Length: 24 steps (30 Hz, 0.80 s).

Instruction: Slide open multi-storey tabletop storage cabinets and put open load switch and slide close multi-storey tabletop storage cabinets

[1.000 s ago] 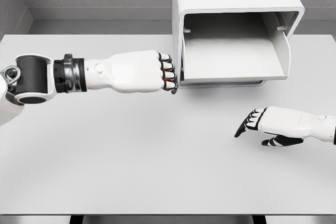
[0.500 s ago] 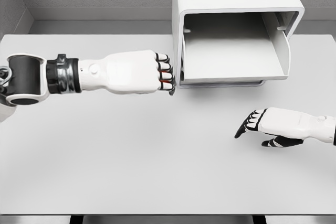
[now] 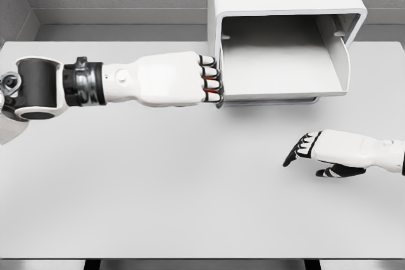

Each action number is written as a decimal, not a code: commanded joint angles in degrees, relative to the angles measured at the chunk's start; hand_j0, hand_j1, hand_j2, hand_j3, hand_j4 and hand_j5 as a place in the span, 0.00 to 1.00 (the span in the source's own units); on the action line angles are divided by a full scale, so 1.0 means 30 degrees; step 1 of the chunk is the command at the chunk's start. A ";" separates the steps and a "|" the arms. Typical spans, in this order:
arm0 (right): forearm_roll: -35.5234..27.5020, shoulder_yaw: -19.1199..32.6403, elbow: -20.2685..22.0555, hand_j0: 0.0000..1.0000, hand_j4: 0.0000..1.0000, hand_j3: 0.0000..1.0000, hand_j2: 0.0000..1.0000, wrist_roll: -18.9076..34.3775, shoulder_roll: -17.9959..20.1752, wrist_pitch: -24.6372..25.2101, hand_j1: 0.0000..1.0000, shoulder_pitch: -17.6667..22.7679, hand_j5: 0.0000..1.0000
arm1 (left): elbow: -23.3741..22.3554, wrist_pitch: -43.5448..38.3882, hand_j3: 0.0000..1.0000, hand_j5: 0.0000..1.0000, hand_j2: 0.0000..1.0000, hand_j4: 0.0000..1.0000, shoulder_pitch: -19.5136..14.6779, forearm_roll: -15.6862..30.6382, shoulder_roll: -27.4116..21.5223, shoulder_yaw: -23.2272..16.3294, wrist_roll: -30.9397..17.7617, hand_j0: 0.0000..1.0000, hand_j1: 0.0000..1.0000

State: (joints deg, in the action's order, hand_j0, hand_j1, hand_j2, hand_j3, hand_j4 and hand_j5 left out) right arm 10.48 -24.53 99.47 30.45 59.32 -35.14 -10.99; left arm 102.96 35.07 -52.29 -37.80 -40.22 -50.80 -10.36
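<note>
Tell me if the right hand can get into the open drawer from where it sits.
Probably yes. The right hand rests on the table in front of the cabinet, and nothing lies between it and the drawer. The left hand is at the drawer's left edge, clear of that path.

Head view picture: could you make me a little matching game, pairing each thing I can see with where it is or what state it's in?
Things:
1. left hand
2. right hand
3. cabinet drawer
4. table

Descriptions:
A. slid open, nothing visible inside
B. fingers curled, at the cabinet's left front edge
C. resting low over the table on the right, fingers relaxed
D. pale grey, bearing the cabinet

Pairs: 1-B, 2-C, 3-A, 4-D
</note>
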 commanded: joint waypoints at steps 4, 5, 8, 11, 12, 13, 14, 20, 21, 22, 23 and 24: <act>-0.0126 0.0001 0.0006 0.75 0.75 0.75 0.75 0.0014 0.0002 0.0046 0.75 0.0000 0.75 | -0.0130 -0.0023 0.53 0.53 0.53 0.53 -0.0176 0.0089 0.0635 -0.0030 -0.0237 0.53 0.53; -0.0126 0.0001 0.0006 0.76 0.76 0.76 0.76 -0.0015 0.0002 0.0046 0.76 0.0000 0.76 | -0.0159 -0.0023 0.53 0.53 0.53 0.53 -0.0205 0.0060 0.0869 -0.0030 -0.0237 0.53 0.53; -0.0125 0.0001 0.0006 0.76 0.76 0.76 0.76 -0.0015 0.0002 0.0046 0.76 0.0000 0.76 | -0.0276 -0.0023 0.53 0.53 0.53 0.53 -0.0352 0.0031 0.1162 -0.0059 -0.0353 0.53 0.53; -0.0096 0.0001 0.0006 0.76 0.76 0.76 0.76 -0.0015 0.0002 0.0046 0.76 0.0000 0.76 | -0.0423 -0.0023 0.53 0.53 0.53 0.53 -0.0440 0.0031 0.1455 -0.0059 -0.0442 0.53 0.53; -0.0096 0.0001 -0.0023 0.76 0.76 0.76 0.76 -0.0015 0.0031 0.0046 0.76 0.0000 0.76 | -0.0511 -0.0023 0.53 0.53 0.53 0.53 -0.0499 0.0031 0.1601 -0.0088 -0.0559 0.53 0.53; -0.0096 0.0001 -0.0023 0.76 0.76 0.76 0.76 -0.0015 0.0002 0.0046 0.76 0.0000 0.76 | -0.0657 -0.0023 0.53 0.53 0.53 0.53 -0.0557 0.0031 0.1718 -0.0088 -0.0559 0.53 0.53; -0.0096 0.0001 -0.0023 0.76 0.76 0.76 0.76 -0.0015 0.0002 0.0046 0.76 0.0000 0.76 | -0.0804 -0.0023 0.53 0.53 0.53 0.53 -0.0616 0.0002 0.1806 -0.0088 -0.0588 0.53 0.53; -0.0096 0.0001 -0.0169 0.76 0.76 0.76 0.76 -0.0015 0.0002 0.0046 0.76 0.0000 0.76 | -0.1126 -0.0023 0.53 0.53 0.53 0.53 -0.0938 0.0002 0.2539 -0.0088 -0.0969 0.53 0.53; -0.0096 0.0001 -0.0169 0.76 0.76 0.76 0.76 0.0014 0.0002 0.0046 0.76 0.0000 0.76 | -0.1214 -0.0023 0.53 0.53 0.53 0.53 -0.0967 0.0002 0.2597 -0.0118 -0.0969 0.53 0.53; -0.0096 0.0001 -0.0169 0.76 0.76 0.76 0.76 -0.0015 0.0002 0.0046 0.76 0.0000 0.76 | -0.1272 -0.0023 0.53 0.53 0.53 0.53 -0.1026 0.0002 0.2831 -0.0118 -0.0998 0.53 0.53; -0.0096 0.0001 -0.0198 0.76 0.76 0.76 0.76 -0.0015 0.0002 0.0046 0.76 0.0000 0.76 | -0.1565 -0.0023 0.53 0.53 0.53 0.53 -0.1084 0.0002 0.2919 -0.0118 -0.1174 0.53 0.53; -0.0096 0.0001 -0.0169 0.76 0.76 0.76 0.76 -0.0015 0.0002 0.0046 0.76 0.0000 0.76 | -0.1741 -0.0023 0.53 0.53 0.53 0.53 -0.1172 0.0002 0.3095 -0.0118 -0.1204 0.53 0.53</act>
State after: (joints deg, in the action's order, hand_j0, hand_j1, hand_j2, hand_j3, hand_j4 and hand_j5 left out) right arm 10.58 -24.53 98.98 30.46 59.25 -35.14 -10.99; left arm 98.69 35.07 -55.90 -38.05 -31.80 -51.19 -13.60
